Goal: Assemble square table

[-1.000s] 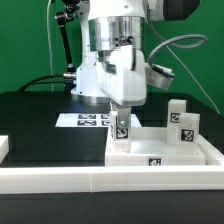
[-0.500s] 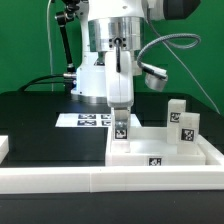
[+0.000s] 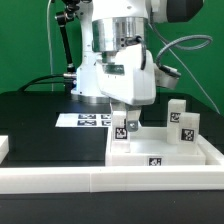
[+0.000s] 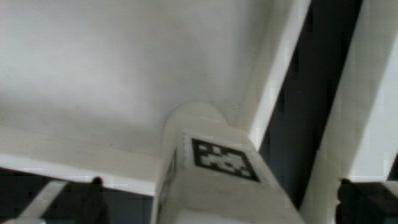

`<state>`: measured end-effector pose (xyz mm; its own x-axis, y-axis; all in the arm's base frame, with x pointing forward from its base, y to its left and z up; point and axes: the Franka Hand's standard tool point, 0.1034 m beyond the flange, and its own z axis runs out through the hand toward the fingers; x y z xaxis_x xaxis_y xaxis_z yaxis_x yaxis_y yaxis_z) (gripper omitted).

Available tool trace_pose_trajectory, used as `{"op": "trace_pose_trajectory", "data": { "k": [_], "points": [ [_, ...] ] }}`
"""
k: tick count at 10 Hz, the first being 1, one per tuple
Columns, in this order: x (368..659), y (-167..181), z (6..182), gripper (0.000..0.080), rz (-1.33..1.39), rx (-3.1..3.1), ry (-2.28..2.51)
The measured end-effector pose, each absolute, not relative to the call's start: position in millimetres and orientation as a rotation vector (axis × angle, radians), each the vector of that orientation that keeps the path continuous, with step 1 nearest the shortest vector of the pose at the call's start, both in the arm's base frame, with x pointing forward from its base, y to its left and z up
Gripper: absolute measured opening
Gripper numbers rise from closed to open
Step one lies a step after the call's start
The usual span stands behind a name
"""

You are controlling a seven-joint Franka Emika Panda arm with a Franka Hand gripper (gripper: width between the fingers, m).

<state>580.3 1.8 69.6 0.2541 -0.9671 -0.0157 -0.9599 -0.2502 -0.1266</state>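
A: Tabletop (image 3: 160, 150) is lying flat at the near edge of the black table (image 3: 40, 120), pushed up against the long white rail (image 3: 100, 180), on the exterior view's right. One leg (image 3: 121, 128) is standing upright on its near left corner.

B: And the gripper (image 3: 122, 122)?

A: It is hanging directly over that leg, fingers pointing down. The jaws are standing spread, one on each side of the leg, and I am judging that they are not pinching it: the wrist view is showing dark gaps between the leg (image 4: 217, 160) and each fingertip (image 4: 71, 195).

B: So the leg's long axis is running straight up into the gripper.

A: Yes, vertical, in line with the fingers. Any coming move, I am guessing, is turning on that: lifting straight up is clearing the leg, while drifting sideways is risking a knock.

B: Other legs?

A: Two more legs (image 3: 183, 120) are standing at the tabletop's near and far corners on the exterior view's right, well apart from the gripper.

B: What is each camera adding?

A: The exterior view is placing the leg on the slab and showing the other legs; the wrist view is showing the tag (image 4: 222, 160) on the leg and the gaps at the jaws, which the arm is partly hiding from outside.
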Motion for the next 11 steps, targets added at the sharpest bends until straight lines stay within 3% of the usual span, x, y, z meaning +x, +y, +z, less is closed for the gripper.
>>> {"op": "trace_pose_trajectory", "data": {
  "k": [11],
  "points": [
    [579.6, 3.9, 68.7, 0.0649, -0.149, -2.999, 0.659]
  ]
}}
